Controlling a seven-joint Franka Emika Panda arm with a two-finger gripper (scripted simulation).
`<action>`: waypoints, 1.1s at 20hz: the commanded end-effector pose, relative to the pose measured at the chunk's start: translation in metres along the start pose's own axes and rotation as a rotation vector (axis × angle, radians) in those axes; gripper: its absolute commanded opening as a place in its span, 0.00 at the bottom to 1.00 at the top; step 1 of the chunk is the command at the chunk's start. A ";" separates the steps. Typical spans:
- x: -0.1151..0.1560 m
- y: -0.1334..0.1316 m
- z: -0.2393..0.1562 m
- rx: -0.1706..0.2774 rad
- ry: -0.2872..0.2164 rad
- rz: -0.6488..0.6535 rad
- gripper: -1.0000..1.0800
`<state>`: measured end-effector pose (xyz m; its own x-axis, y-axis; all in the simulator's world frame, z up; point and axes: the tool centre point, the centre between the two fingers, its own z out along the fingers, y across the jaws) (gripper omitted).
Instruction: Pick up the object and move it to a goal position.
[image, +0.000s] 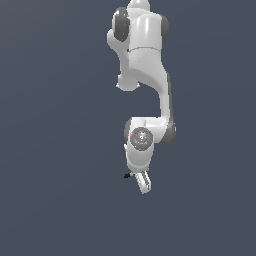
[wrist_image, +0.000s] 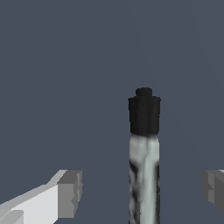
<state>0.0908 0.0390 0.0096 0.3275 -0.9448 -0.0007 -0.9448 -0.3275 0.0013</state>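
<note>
**Desk:** Where does the thin light-grey rod with the black tip (wrist_image: 144, 153) lie relative to the white two-fingered gripper (wrist_image: 142, 192)?

**Photographer:** Between the fingers. In the wrist view the grey finger pads (wrist_image: 70, 194) stand wide on either side of the shaft, each with clear space to it. Neither pad touches. The gripper is well open and has hold of nothing.

**Desk:** And the rod's long axis?

**Photographer:** It runs away from the palm, black tip farthest out, crossing the line on which the fingers close. That is the relation the next move turns on: closing should meet the shaft side-on. The shaft sits slightly nearer one pad than the other, so that pad would likely touch first.

**Desk:** Does the exterior view confirm it?

**Photographer:** Only partly. The white jointed robot arm (image: 145, 80) hangs down with the gripper (image: 142, 183) at its low end, and a small dark fleck (image: 126, 175), apparently the rod's tip, shows just beside the fingers, towards the exterior view's left. It is too small to judge contact there. No goal marker shows in either view.
</note>
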 end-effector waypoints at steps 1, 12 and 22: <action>0.000 -0.001 0.000 0.001 0.000 0.000 0.00; 0.001 -0.001 0.000 0.001 0.000 0.000 0.00; 0.054 0.017 -0.017 0.001 0.000 0.000 0.00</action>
<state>0.0924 -0.0026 0.0221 0.3293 -0.9442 -0.0013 -0.9442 -0.3293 0.0008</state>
